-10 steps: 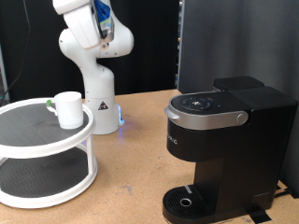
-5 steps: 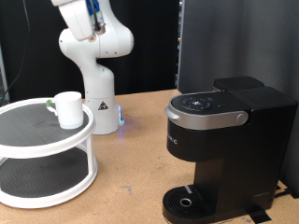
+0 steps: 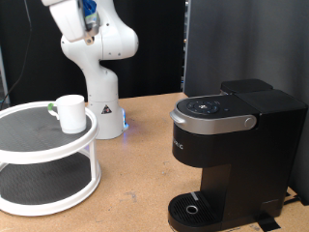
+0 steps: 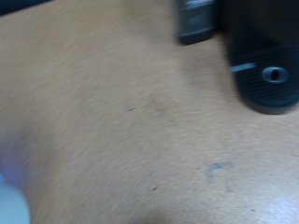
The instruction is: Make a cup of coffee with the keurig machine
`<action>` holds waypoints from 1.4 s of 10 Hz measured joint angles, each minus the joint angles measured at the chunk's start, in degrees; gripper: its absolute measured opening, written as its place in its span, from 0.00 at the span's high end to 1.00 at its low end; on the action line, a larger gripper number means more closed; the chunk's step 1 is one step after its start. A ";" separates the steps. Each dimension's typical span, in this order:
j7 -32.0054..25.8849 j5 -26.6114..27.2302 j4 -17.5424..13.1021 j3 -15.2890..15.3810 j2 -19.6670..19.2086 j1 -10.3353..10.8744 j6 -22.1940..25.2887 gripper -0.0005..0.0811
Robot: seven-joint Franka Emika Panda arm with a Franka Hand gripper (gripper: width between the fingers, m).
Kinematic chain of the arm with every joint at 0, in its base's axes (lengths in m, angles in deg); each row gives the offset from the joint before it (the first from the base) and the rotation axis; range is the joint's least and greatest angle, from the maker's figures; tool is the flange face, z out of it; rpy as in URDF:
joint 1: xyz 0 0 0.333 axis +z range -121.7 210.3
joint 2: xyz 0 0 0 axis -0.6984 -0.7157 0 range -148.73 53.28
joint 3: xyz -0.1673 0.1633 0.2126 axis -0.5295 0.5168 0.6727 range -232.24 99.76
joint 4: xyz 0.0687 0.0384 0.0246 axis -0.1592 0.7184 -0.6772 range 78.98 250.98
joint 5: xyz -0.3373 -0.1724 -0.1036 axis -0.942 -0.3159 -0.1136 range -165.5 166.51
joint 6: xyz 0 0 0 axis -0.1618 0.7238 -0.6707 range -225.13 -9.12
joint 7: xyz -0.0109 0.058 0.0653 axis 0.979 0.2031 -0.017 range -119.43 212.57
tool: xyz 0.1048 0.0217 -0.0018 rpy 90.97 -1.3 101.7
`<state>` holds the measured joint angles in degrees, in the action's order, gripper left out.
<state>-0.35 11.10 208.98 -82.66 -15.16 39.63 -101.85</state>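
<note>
We see one cup (image 3: 70,112), white and upright, standing on the top tier of a white two-tier round stand (image 3: 43,162) at the exterior view's left, and one keurig machine (image 3: 232,155) at that view's right, well apart from it, its lid down and its round drip tray (image 3: 198,210) bare. The arm (image 3: 89,39) rises behind the stand at the exterior view's top left, and its gripper is cut off by the frame edge, so we cannot tell whether the claw is open or closed; nothing shows between fingers in either view. The wrist view (rather blurred) shows only wooden tabletop (image 4: 121,112), the machine's dark base with its drip tray (image 4: 271,79), and a bit of the arm's white base at the bottom-left corner. We judge the reach for the cup is the step in hand, and it would go best with a steady descent from above, fingers spread to straddle the wall opposite the handle, clear of the stand's rim. Counted: one cup, one machine, one stand, one arm.
</note>
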 joint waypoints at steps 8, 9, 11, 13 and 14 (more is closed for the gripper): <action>4.85 -2.43 -2.04 -2.89 3.86 -4.36 8.52 0.99; 7.07 -2.23 -1.74 -2.82 3.84 -4.64 7.77 0.99; 14.82 1.87 -0.17 -2.93 4.18 -6.49 4.35 0.99; 17.73 4.28 0.52 -3.63 4.48 -8.52 3.41 0.99; 17.81 3.76 0.45 -4.14 4.56 -9.26 4.53 0.99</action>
<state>17.45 14.86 209.43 -86.80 -10.61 30.37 -97.32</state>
